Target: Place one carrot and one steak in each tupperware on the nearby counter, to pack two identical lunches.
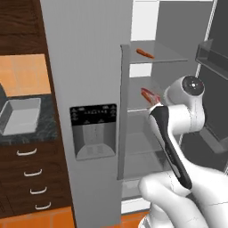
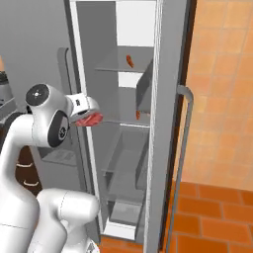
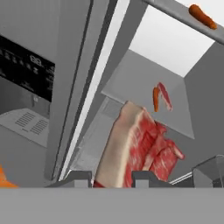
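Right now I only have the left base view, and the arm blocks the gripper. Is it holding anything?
Observer: Yes. In the hand view the gripper is shut on a steak, gripped at its lower edge.
Operator: What's on the fridge shelf past it?
Observer: The hand view shows a second steak and a carrot lying side by side on that shelf.

A grey refrigerator [image 1: 89,67] with a dispenser panel [image 1: 94,132] is seen, its door [image 2: 170,123] open onto glass shelves [image 1: 156,55]. Dark wood drawers [image 1: 31,178], orange floor tiles [image 2: 217,217] and an orange tiled wall [image 2: 222,74] are shown.
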Motion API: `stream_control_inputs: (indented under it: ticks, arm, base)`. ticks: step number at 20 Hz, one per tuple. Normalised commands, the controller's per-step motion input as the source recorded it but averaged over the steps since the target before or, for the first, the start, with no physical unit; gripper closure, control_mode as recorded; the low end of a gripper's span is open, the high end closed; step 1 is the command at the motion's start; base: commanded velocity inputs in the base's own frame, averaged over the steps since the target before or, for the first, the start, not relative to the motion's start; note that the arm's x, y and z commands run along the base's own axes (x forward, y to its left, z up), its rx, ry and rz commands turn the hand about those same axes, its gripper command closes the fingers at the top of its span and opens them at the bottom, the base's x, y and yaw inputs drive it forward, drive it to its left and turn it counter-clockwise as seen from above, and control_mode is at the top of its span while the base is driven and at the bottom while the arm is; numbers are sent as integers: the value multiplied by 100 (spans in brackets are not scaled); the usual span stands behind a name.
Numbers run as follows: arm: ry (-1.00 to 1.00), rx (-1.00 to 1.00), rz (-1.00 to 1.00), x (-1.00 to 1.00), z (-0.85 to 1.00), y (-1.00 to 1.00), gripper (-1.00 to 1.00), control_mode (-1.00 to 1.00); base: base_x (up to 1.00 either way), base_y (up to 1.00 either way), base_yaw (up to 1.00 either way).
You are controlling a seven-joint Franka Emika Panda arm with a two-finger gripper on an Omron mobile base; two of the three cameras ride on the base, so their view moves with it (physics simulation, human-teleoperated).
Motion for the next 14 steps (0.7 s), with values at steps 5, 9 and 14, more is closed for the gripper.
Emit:
stream_control_inputs:
  ticks: [5, 9, 14]
  arm:
    - [0, 0, 0, 0, 0, 0, 100, 100]
    - [0, 0, 0, 0, 0, 0, 100, 100]
    - [0, 0, 0, 0, 0, 0, 100, 100]
  base:
    - [-27, 100, 5]
    - [-3, 100, 6]
    - [-4, 100, 3]
